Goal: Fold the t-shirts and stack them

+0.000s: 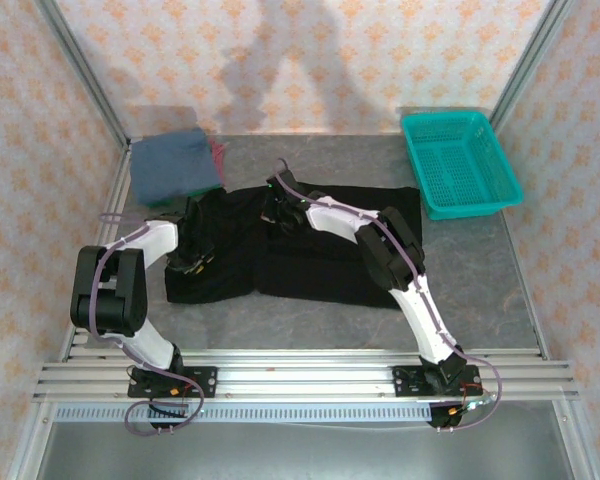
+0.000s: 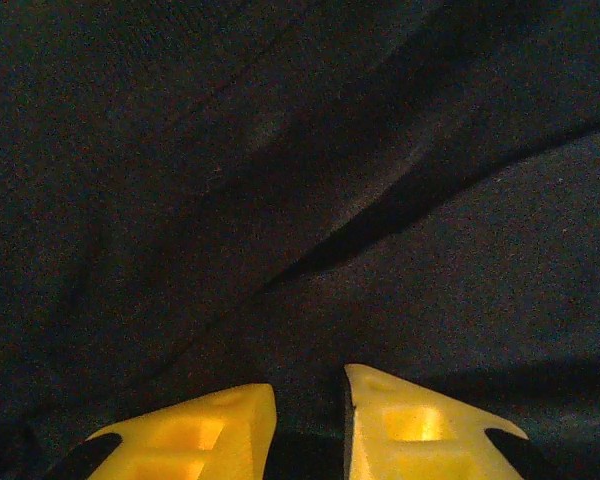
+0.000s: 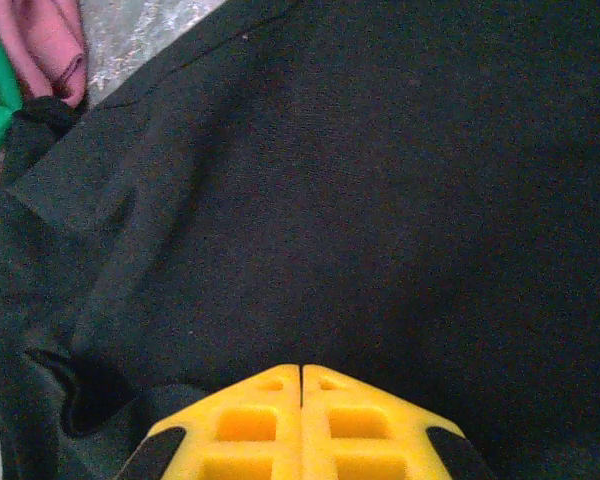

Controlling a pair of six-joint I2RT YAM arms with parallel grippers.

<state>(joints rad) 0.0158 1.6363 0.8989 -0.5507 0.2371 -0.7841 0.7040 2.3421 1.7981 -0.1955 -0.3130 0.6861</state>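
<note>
black t-shirt [image 1: 320, 268] under both bent arms; right tool [image 3: 301, 370] closed; left tool [image 2: 310, 388] slightly parted, grip unclear

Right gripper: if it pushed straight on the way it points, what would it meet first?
The black shirt, spread directly ahead of the right gripper; the two may even be touching, as depth is unclear.

Overhead view; wrist views close on black t-shirt [image 1: 310, 270].
</note>
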